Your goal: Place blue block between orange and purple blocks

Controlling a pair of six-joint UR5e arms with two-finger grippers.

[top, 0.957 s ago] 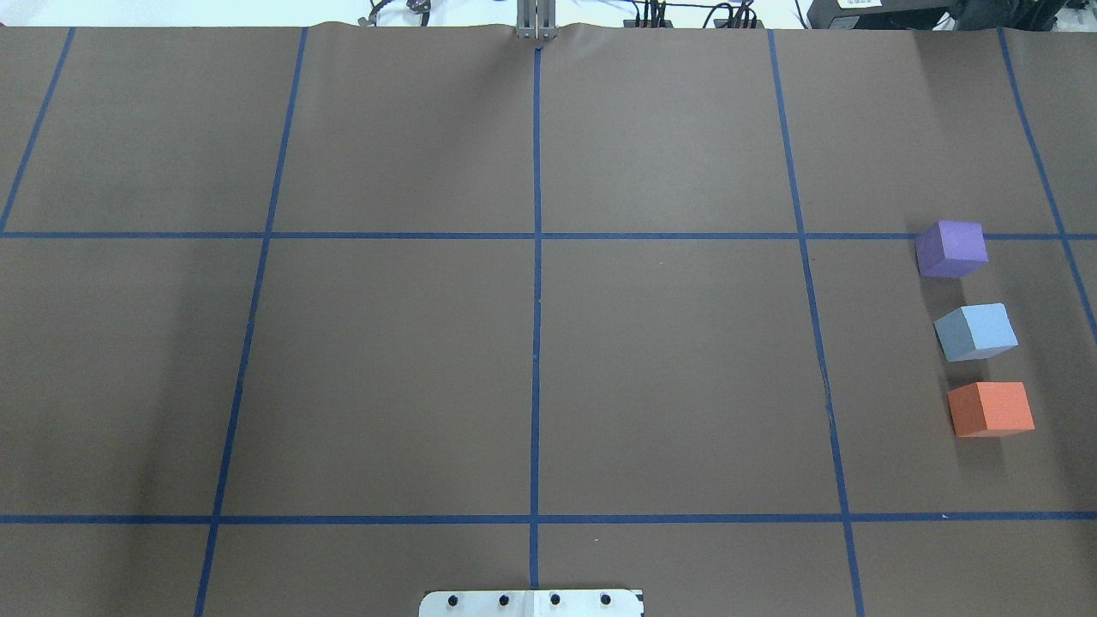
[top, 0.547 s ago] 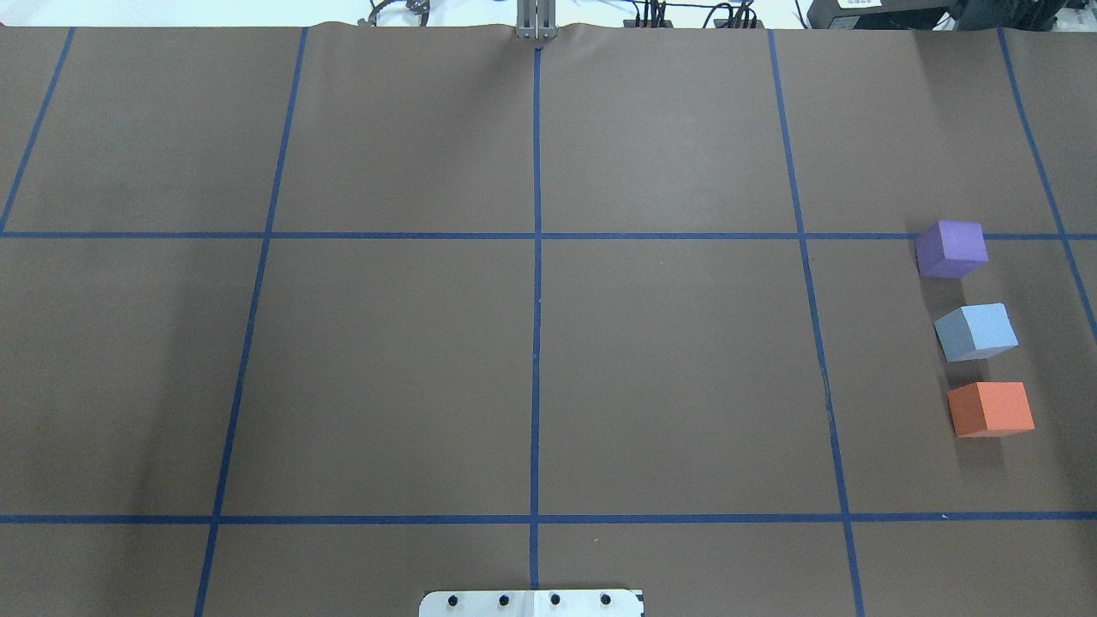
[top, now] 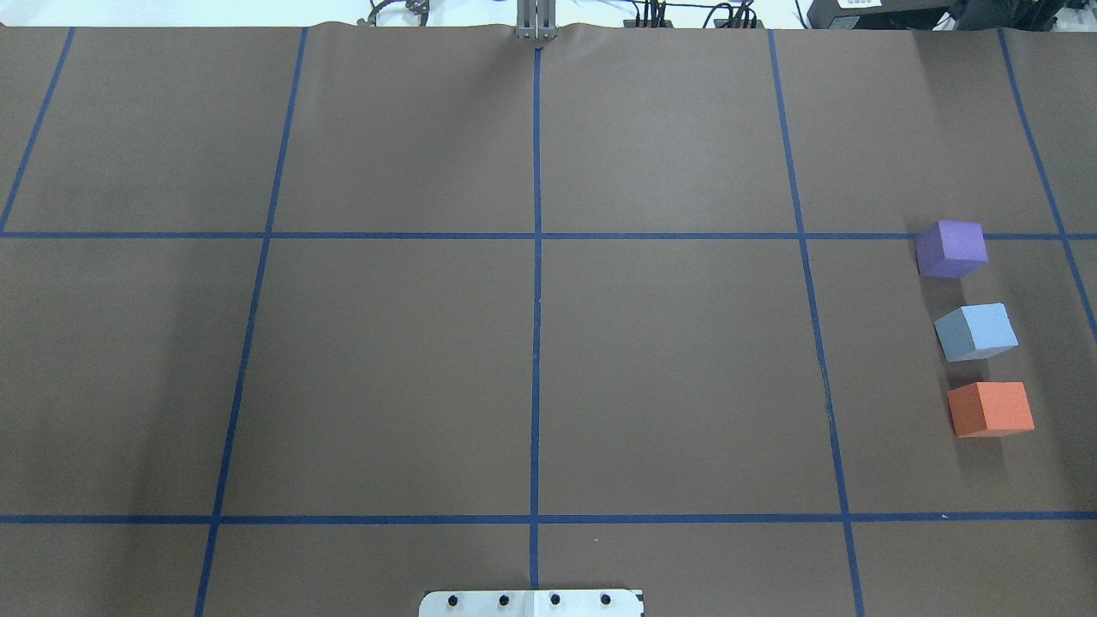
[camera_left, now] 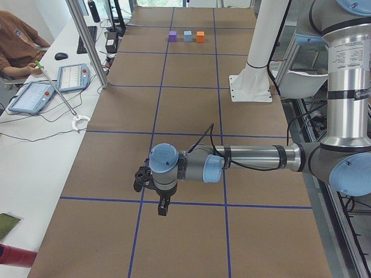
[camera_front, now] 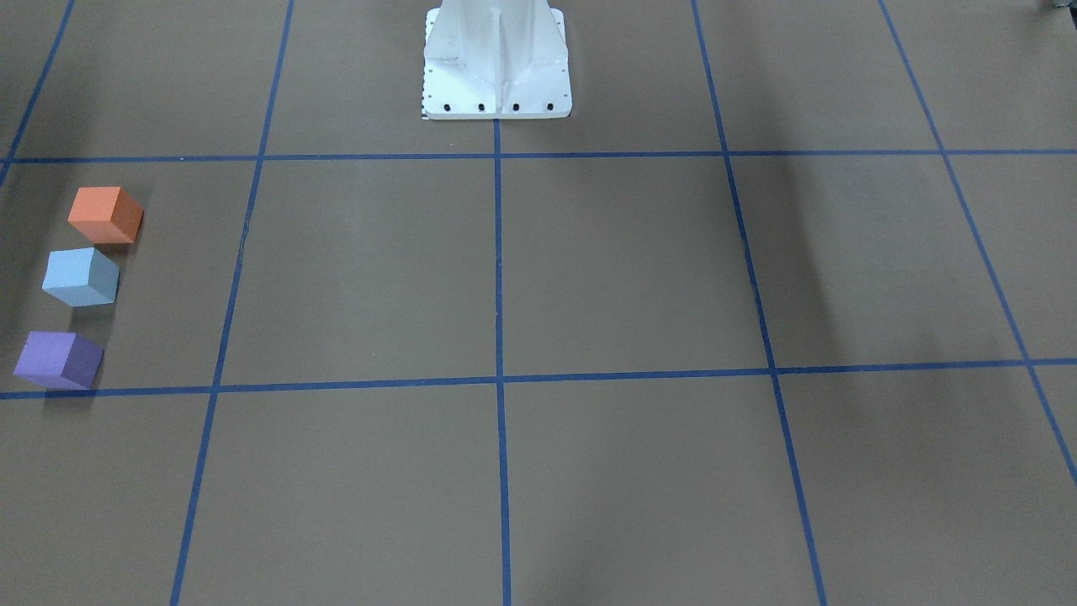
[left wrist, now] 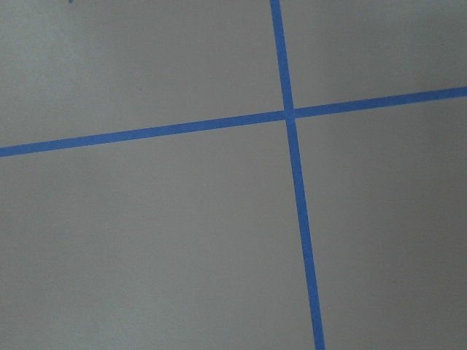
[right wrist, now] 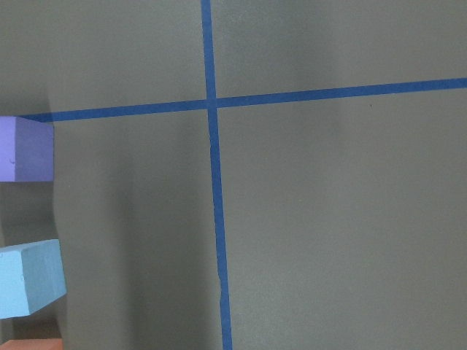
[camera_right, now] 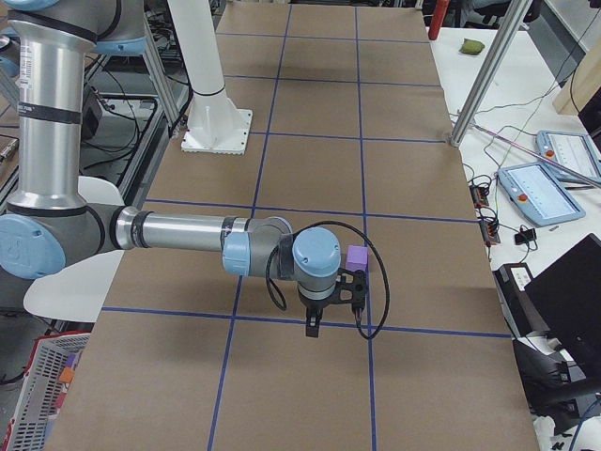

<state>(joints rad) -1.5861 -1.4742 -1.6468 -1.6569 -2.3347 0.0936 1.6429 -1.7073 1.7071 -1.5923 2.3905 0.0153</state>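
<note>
blue block between orange block and purple block; left fingers and right fingers, state unclear

The blue block looks matt and foam-like, the brown paper matt, the blue tape smooth.

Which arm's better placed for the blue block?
Right. The blue block, purple block and orange block sit on the robot's right; the right wrist view shows them, the left none.

Both forearms outstretched, level — left gripper and right gripper downward, grip unclear.
</note>
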